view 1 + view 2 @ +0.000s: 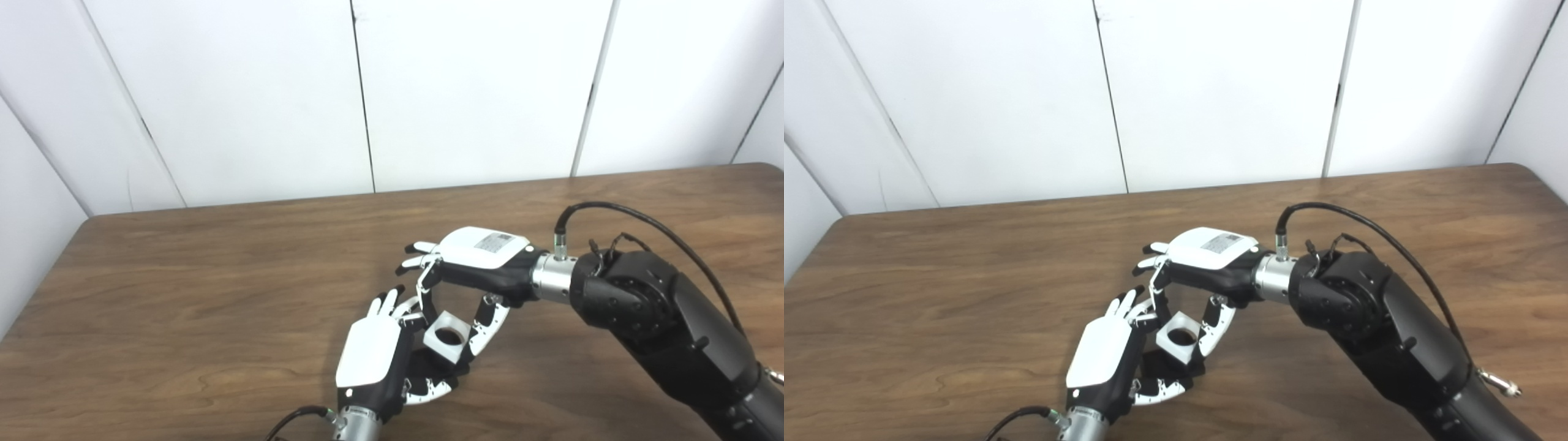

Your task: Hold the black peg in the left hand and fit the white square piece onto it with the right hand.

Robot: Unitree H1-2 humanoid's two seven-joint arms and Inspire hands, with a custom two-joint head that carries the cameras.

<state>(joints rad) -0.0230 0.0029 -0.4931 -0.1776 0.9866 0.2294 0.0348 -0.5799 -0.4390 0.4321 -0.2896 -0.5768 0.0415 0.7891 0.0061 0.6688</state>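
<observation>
The white square piece [448,335] with a round dark hole in its middle sits between both hands, low over the wooden table [184,294]. My right hand [484,260] reaches in from the right and pinches the piece between thumb and fingers. Under and just left of the piece, my left hand [380,355] is partly closed, its palm facing right. Only a dark mass [438,361] shows beneath the piece, where the black peg [1176,362] appears to be held; its shape is mostly hidden. The piece seems to rest on top of that dark part.
A white panelled wall [367,92] stands behind the table's far edge. The right forearm [667,318] with its black cable [643,214] crosses the table's right side. The table's left edge runs near the picture's left border.
</observation>
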